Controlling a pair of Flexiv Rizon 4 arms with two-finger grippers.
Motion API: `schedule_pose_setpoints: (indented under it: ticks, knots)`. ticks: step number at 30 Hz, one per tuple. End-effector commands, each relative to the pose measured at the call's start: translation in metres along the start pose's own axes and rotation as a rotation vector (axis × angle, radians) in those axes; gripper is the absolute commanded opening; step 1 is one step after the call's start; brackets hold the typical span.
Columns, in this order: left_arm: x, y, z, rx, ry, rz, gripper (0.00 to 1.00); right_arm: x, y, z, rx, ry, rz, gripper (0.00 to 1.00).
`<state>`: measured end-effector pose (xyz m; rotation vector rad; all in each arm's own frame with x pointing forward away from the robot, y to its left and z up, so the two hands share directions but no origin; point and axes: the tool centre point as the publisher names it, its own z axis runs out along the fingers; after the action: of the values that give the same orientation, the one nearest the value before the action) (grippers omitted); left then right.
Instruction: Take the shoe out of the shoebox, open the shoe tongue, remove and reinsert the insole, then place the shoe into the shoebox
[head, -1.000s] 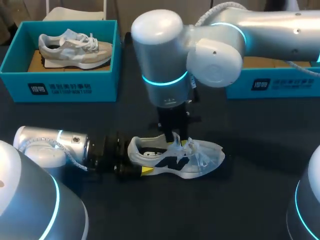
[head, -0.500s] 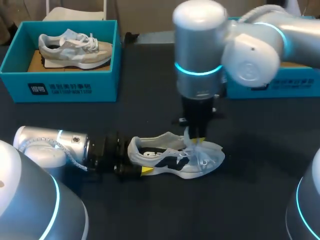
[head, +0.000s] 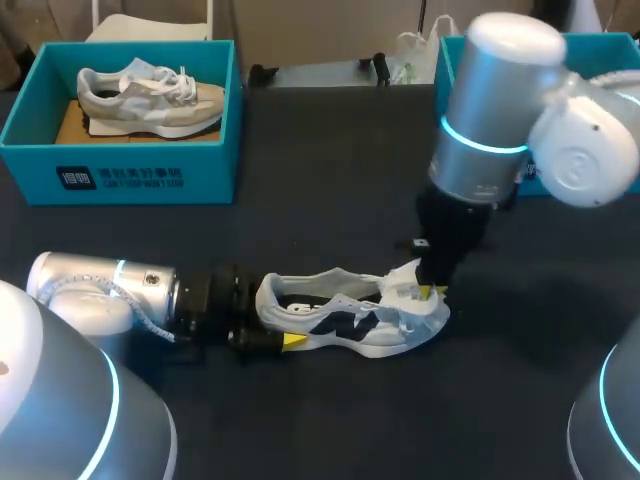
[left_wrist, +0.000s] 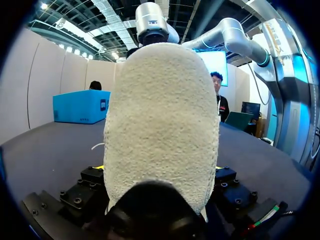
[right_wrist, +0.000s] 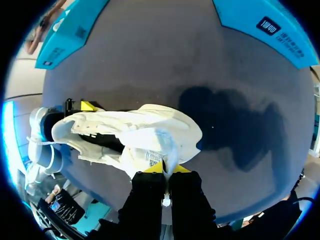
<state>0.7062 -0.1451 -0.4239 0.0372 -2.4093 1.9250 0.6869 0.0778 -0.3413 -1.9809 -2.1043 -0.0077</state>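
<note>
At the near middle of the bench (head: 330, 190), a white sneaker (head: 345, 318) rests on its sole, toe toward my right. The left tool (head: 272, 328), lying low along the bench, is clamped on the sneaker's heel (the fuzzy heel collar fills the left wrist view between the finger blocks). At the toe end the right tool (head: 432, 292) points down from above. Its yellow tips are pinched together on the tongue (right_wrist: 155, 145), which is folded forward over the laces. Farther back at the left stands a teal shoebox (head: 150, 175) with a grey sneaker (head: 150, 98) inside. At the far right, behind the right arm, stands a second teal shoebox (head: 605, 45), its inside hidden.
</note>
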Motion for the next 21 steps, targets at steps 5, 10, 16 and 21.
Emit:
schedule_pose_setpoints:
  ticks: [5,10,16,21]
  knots:
    - [0.000,0.005,-0.003,0.001,-0.004,0.000,0.00,-0.008,-0.002,0.025,0.021,0.336,-0.024,0.14]
    - [0.000,0.005,-0.003,0.001,-0.004,0.000,0.00,-0.010,-0.001,0.035,0.052,0.306,-0.025,0.54]
    - [0.000,0.005,-0.003,0.001,-0.004,0.000,0.00,-0.011,-0.009,0.006,0.015,0.210,0.010,0.99]
    - [0.000,0.005,-0.003,0.001,-0.004,0.000,0.00,-0.003,-0.018,-0.030,-0.047,0.121,-0.004,1.00]
